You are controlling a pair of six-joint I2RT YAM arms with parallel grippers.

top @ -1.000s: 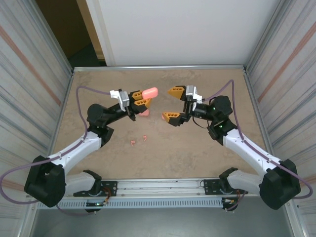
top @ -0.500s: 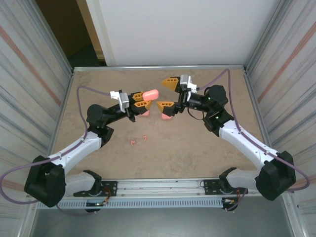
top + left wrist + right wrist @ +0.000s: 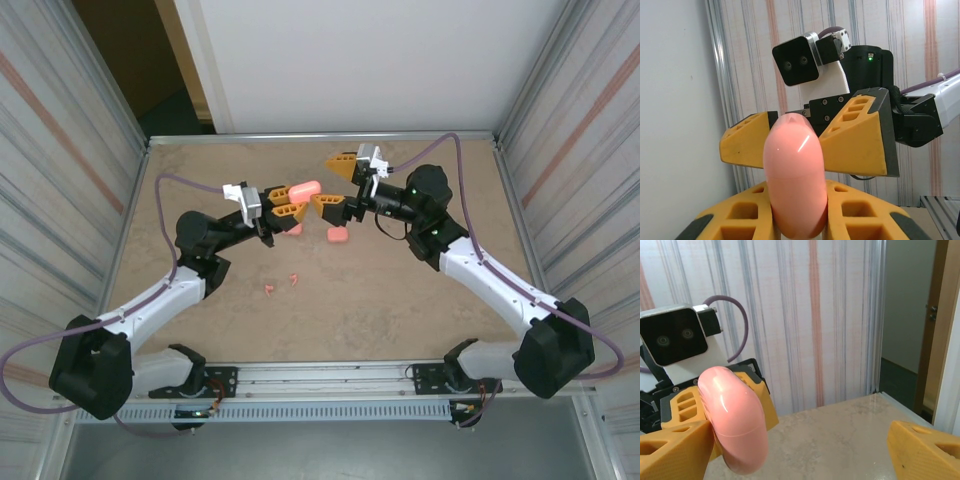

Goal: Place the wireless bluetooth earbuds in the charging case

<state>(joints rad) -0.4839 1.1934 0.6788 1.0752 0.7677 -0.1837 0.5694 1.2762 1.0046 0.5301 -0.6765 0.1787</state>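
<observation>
The left gripper (image 3: 288, 201) is clamped tight on the charging case (image 3: 304, 188) and holds it up off the table (image 3: 400, 300). The case sticks out past its fingertips, long axis pointing straight across at the other arm. The right gripper (image 3: 335, 184) faces it head-on with its jaws spread wide, one finger on either side of the case's free end. From its own wrist camera the case (image 3: 735, 425) sits close against one finger (image 3: 670, 450), with the other finger (image 3: 925, 450) well off to the side. I can't tell whether that near finger is touching it.

So the right gripper is the one placed to take the free end, I'd say, closing across the case's short width.

The earbuds (image 3: 270, 288) (image 3: 294, 279) lie on the table, below the left gripper and back towards the arm bases, nearer the left arm. Another pink piece (image 3: 337, 236) lies on the table under the right gripper.
</observation>
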